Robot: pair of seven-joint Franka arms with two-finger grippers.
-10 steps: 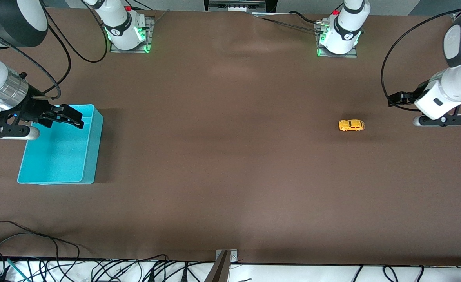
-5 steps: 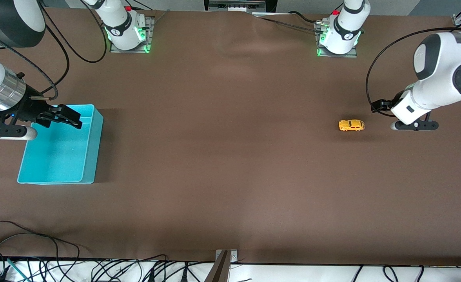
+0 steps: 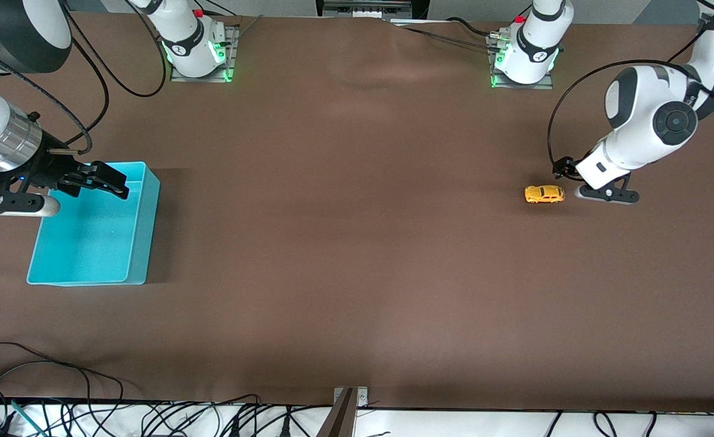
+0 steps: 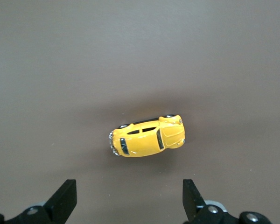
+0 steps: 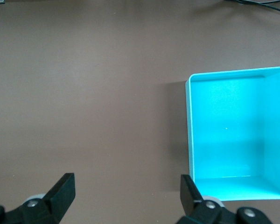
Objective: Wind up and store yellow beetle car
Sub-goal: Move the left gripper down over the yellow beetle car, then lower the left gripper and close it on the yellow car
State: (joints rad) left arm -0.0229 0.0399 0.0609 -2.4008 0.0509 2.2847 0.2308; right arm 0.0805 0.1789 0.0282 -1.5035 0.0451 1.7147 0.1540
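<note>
The yellow beetle car stands on its wheels on the brown table toward the left arm's end. In the left wrist view the car lies just ahead of my left gripper, which is open and empty, up in the air, with its fingertips wide apart. The left arm's wrist hangs beside the car. My right gripper is open and empty over the turquoise bin's edge nearest the robots' bases. The bin is empty.
Cables lie along the table's edge nearest the front camera. The two arm bases stand on the edge farthest from it. Bare brown table lies between the bin and the car.
The left arm has swung in from the table's end toward the car and now hangs next to it. The right arm and the car have stayed put.
</note>
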